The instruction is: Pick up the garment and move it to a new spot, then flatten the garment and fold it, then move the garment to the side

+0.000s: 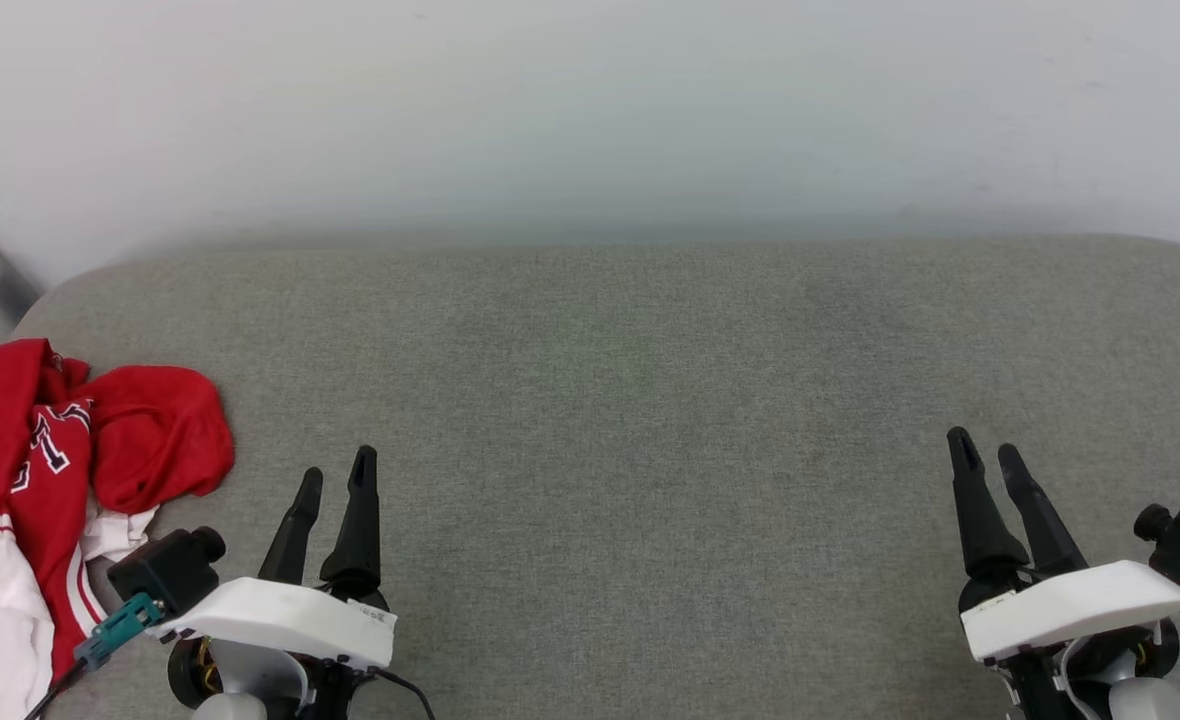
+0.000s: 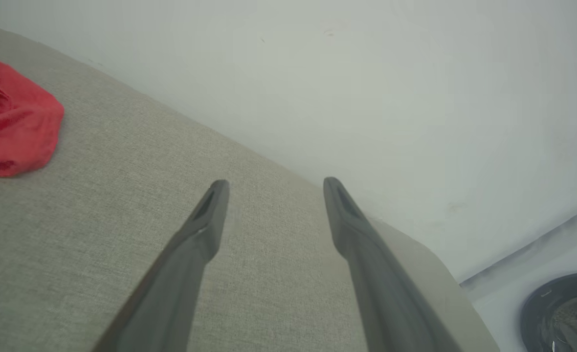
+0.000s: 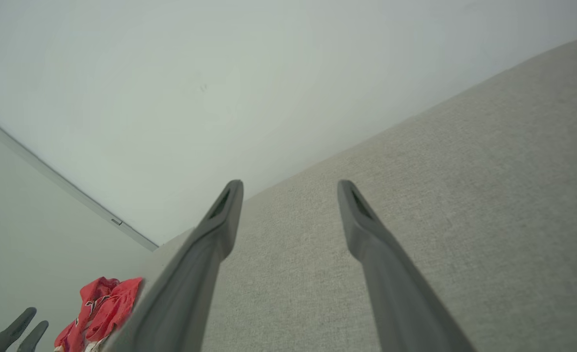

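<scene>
Dark-fingered and spread wide, the left gripper [image 1: 338, 463] holds nothing, poised over the front edge of the grey fabric surface [image 1: 590, 400]. Over by the front right corner, the right gripper [image 1: 984, 444] gapes just as wide, empty too. Just beside the left gripper, the garment [image 1: 100, 440] lies crumpled at the left edge, red over white. Its print is folded and hard to read, and part of it is cut off by the frame.

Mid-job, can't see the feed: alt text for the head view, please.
A crumpled red-and-white jersey T-shirt lies at the left edge of a grey fabric surface, untouched. The left hand and right hand are open and empty at the lower left and lower right, a pale wall behind.
</scene>
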Motion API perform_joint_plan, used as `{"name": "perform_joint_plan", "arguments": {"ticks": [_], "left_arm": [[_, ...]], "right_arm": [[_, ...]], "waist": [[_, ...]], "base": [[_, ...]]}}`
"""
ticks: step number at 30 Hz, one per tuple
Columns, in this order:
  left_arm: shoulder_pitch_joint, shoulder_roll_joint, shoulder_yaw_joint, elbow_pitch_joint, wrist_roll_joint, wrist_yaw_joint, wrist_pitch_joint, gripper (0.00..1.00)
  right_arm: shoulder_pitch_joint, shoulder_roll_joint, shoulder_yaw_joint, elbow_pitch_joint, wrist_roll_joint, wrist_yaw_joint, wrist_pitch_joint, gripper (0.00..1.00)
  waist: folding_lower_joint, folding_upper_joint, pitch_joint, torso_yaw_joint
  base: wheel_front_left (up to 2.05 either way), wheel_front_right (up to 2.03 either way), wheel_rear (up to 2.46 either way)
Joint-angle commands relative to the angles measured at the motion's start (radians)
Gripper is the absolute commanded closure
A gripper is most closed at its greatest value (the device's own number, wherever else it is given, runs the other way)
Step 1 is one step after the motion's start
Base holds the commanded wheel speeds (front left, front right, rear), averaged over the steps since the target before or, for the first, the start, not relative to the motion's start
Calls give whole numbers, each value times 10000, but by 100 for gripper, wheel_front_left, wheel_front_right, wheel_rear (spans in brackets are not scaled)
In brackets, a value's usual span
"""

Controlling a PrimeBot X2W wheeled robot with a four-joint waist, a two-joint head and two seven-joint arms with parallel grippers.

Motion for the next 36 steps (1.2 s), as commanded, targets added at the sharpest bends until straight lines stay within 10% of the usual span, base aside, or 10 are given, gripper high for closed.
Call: {"name": "perform_joint_plan", "arguments": {"ticks": [1,36], "left_arm": [[-73,89,-80,-94,349,51,-94,0],[-103,547,-921,172,3986,565,-1052,0]], "right_arm": [[-22,5,27,-186,-385,0,-57,0],[269,32,6,-765,-4453,0,53,0]], "waist": [[0,0,-3,5],[0,0,24,66]], "base": [[0,0,0],[0,0,0]]}}
